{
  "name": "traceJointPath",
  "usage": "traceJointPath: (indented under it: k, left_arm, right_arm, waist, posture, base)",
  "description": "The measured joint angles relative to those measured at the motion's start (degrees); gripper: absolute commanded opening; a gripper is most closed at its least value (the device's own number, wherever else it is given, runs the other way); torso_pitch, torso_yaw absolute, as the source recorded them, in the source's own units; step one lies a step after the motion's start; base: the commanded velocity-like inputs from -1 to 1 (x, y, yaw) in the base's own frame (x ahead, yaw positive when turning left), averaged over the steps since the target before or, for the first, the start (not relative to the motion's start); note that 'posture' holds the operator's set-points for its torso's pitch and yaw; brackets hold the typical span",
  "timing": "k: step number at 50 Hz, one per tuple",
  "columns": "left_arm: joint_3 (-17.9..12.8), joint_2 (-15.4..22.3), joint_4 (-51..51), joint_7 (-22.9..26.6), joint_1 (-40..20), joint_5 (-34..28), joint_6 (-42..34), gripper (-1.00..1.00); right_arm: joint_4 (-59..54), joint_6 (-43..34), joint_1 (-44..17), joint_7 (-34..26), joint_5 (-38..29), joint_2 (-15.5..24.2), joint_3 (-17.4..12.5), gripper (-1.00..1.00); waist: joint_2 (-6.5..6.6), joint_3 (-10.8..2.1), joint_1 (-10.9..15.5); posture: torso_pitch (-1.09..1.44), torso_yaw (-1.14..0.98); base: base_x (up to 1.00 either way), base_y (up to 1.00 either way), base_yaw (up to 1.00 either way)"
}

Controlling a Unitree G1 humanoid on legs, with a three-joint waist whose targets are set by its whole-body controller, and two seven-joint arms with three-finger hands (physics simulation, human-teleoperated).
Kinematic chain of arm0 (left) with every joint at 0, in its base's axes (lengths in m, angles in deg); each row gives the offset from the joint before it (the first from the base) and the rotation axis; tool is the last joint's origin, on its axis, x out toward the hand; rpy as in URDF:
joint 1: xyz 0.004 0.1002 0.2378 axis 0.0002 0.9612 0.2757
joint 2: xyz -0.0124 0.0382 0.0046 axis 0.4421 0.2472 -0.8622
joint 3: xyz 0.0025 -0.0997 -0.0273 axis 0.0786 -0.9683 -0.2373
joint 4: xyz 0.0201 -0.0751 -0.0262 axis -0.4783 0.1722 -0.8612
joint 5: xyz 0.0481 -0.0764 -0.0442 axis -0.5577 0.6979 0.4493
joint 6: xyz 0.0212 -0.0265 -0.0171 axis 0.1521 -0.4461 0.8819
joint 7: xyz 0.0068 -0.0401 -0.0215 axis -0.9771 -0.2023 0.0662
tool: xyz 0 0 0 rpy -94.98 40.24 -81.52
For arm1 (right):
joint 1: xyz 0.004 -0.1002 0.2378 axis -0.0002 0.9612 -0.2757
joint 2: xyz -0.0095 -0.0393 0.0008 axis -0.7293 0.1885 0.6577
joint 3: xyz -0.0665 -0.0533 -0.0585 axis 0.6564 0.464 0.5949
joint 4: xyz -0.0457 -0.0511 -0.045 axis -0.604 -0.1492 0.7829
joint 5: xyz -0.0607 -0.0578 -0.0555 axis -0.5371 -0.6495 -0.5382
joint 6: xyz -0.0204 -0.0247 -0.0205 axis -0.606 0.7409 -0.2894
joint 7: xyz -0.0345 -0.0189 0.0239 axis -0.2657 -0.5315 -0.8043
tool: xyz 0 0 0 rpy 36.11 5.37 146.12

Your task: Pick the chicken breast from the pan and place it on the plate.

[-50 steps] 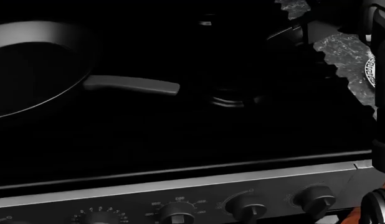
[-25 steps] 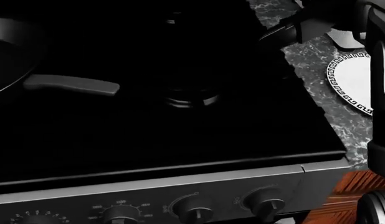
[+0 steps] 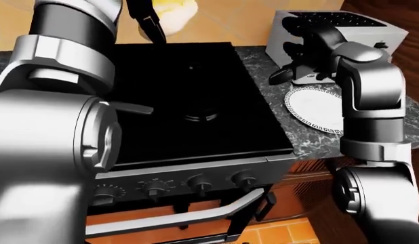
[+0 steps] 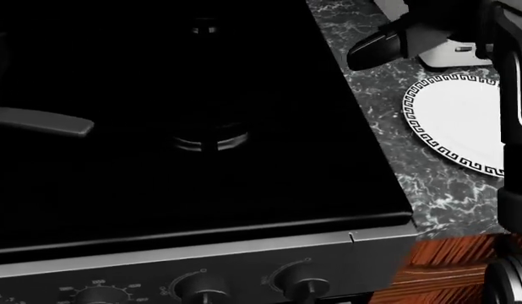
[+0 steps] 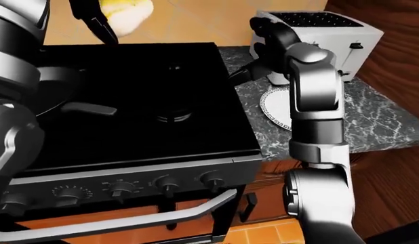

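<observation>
The left robot hand grips the chicken high over the stove; right robot hand hangs open. Next, carry it rightward to the plate.

Your path across the stove top is open through mid-frame in the left-eye view; only a low burner ring sits there. The right hand hangs at upper right between stove and toaster, above the plate's upper-left rim. Toaster crowds the plate's top edge. The pan handle juts in from the left edge of the head view.
</observation>
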Motion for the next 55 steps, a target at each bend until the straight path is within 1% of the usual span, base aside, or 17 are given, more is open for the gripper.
traceJointPath:
  k: [4, 7, 10, 16, 22, 25, 26, 30, 35, 37, 38, 41, 43, 48, 52, 53, 55]
  left_arm:
    - [-0.11, 0.17, -0.41, -0.14, -0.06, 0.08, 0.14, -1.0]
    - [-0.07, -0.01, -0.78, -0.2, -0.29, 0.0, 0.06, -1.0]
    - [0.39, -1.58, -0.9, 0.17, 0.39, 0.35, 0.56, -1.0]
    - [0.31, -1.13, -1.56, 0.51, 0.53, 0.33, 0.67, -1.0]
    - [0.32, -1.06, -3.36, 1.56, 1.31, 0.24, 0.81, -1.0]
    - [0.36, -1.05, -3.0, 1.87, 1.58, 0.17, 0.78, -1.0]
    - [0.29, -0.83, -3.02, 1.9, 1.99, 0.16, 0.78, -1.0]
    - [0.3, -0.27, -1.88, 2.18, 3.03, -0.5, 0.04, -1.0]
    - [0.11, 0.0, -2.3, 1.96, 2.26, -0.44, 0.44, -1.0]
    - [0.02, 0.2, -2.32, 1.88, 2.0, -0.47, 0.45, -1.0]
    - [0.03, 0.12, -2.4, 1.83, 1.75, -0.49, 0.43, -1.0]
    - [0.37, -1.36, -2.55, 1.97, 2.05, -0.13, 0.93, -1.0]
    - [0.58, -1.65, -2.08, 2.4, 2.08, 0.12, 1.25, -1.0]
    - [0.26, -0.76, -2.84, 2.25, 1.57, -0.12, 1.07, -1.0]
    - [0.17, -0.72, -3.31, 2.09, 1.33, -0.14, 1.01, -1.0]
    - [0.17, -0.61, -3.4, 2.1, 1.36, -0.14, 1.0, -1.0]
    - [0.08, -0.28, -3.24, 2.19, 2.15, -0.23, 0.87, -1.0]
  right_arm:
    - [1.22, 0.26, -0.02, 0.06, -0.05, -0.07, -0.12, 1.0]
    - [1.62, 0.29, 0.05, -0.04, 0.05, 0.2, -0.19, 1.0]
    - [1.58, -0.26, 1.39, 0.27, -0.44, 0.8, -1.23, 1.0]
    - [2.23, -0.82, 1.52, 0.36, -0.43, 0.58, -0.99, 1.0]
    - [2.96, -0.79, 2.02, 0.33, -0.12, 0.62, -1.11, 1.0]
    - [3.12, -0.83, 1.74, 0.34, -0.05, 0.63, -1.01, 1.0]
    - [3.31, -0.71, 1.89, 0.34, 0.0, 0.29, -0.92, 1.0]
    - [2.64, -0.8, 2.68, -0.16, 0.7, -0.38, 0.11, 1.0]
    - [2.38, -0.38, 1.79, 0.17, 0.51, -0.14, -0.35, 1.0]
    - [2.3, -0.23, 1.23, 0.15, 0.49, -0.03, -0.17, 1.0]
    - [2.29, -0.24, 0.95, 0.11, 0.46, 0.13, -0.17, 1.0]
    - [1.78, -0.24, 1.48, 0.3, 0.01, 0.81, -1.04, 1.0]
    - [1.01, -0.61, 1.4, 0.44, -0.37, 0.83, -1.08, 1.0]
    - [1.3, -0.25, 0.87, 0.23, -0.28, 0.55, -0.64, 1.0]
    - [1.33, -0.43, 0.37, 0.0, -0.3, 0.57, -0.49, 1.0]
    - [1.53, -0.33, 0.23, 0.02, -0.31, 0.44, -0.51, 1.0]
    - [1.73, -0.1, 0.78, -0.13, -0.13, -0.18, -0.02, 1.0]
  waist:
    - [-2.75, 0.06, 0.28]
    - [-6.28, -0.4, 0.44]
    - [-5.07, 0.47, -0.31]
    - [-2.05, 0.65, 0.68]
    - [-0.45, 0.25, 0.88]
    - [1.39, 0.03, 0.82]
    - [0.77, 0.14, 1.22]
    - [1.26, -0.36, 0.78]
    - [-2.05, 0.22, 0.26]
    - [-4.1, 0.05, 0.33]
    - [-5.68, -0.25, 0.18]
    - [-4.83, 0.4, -0.78]
    - [-4.19, 0.24, -0.65]
    - [-0.94, 0.74, 0.54]
    - [1.44, 0.3, 0.55]
    - [1.82, 0.06, 0.64]
    - [1.1, 0.13, 1.0]
  posture:
    - [0.0, 0.0]
    - [0.0, 0.0]
    - [0.0, 0.0]
    - [0.0, 0.0]
    - [0.0, 0.0]
    - [0.0, 0.0]
    - [0.0, 0.0]
    - [0.0, 0.0]
    - [0.0, 0.0]
    - [0.0, 0.0]
    - [0.0, 0.0]
    - [0.0, 0.0]
    - [0.0, 0.0]
    - [0.0, 0.0]
    - [0.0, 0.0]
    - [0.0, 0.0]
    - [0.0, 0.0]
  base:
    - [0.0, -0.33, 0.0]
    - [0.0, -0.33, 0.0]
    - [0.0, -0.33, 0.0]
    - [0.0, -0.33, 0.0]
    - [0.0, -0.33, 0.0]
    - [0.0, -0.33, 0.0]
    - [0.0, -0.34, 0.0]
    - [0.0, -0.33, 0.0]
    - [0.0, -0.33, 0.0]
    - [0.0, -0.33, 0.0]
    - [0.0, -0.33, 0.0]
    - [0.0, -0.33, 0.0]
    - [0.0, -0.33, 0.0]
    - [0.0, -0.33, 0.0]
    - [0.0, -0.33, 0.0]
    - [0.0, -0.34, 0.0]
    - [0.0, -0.32, 0.0]
